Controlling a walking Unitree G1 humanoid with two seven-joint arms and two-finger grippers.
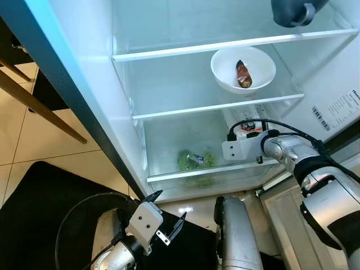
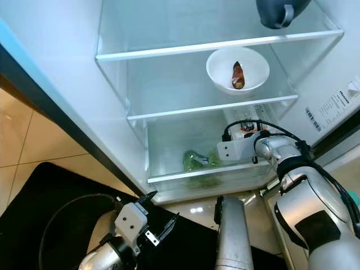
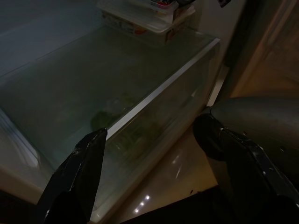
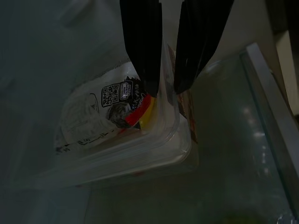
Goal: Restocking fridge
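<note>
Three glass shelves (image 1: 214, 106) show in the fridge: one white bowl (image 1: 243, 68) at upper right, one green bag (image 1: 194, 160) at lower centre. Right gripper (image 4: 163, 86) pinches one plastic food tray (image 4: 126, 140) narrowly — its label is dim. Left gripper (image 1: 166, 211) hangs wide open, bottom left — one dark pot (image 1: 295, 11) is cut off above.

Right arm (image 1: 315, 174) extended forward and bent at the elbow, wrist tilted downward; right gripper (image 4: 162, 86) has its two black fingers (image 4: 142, 42) drawn near-parallel with a thin gap, pinching the raised edge of a clear plastic food tray (image 4: 135, 140) directly under the tips. Left arm low, wrist nearly level; left gripper (image 1: 167, 212) fingers (image 3: 74, 172) spread wide, nothing between them.
</note>
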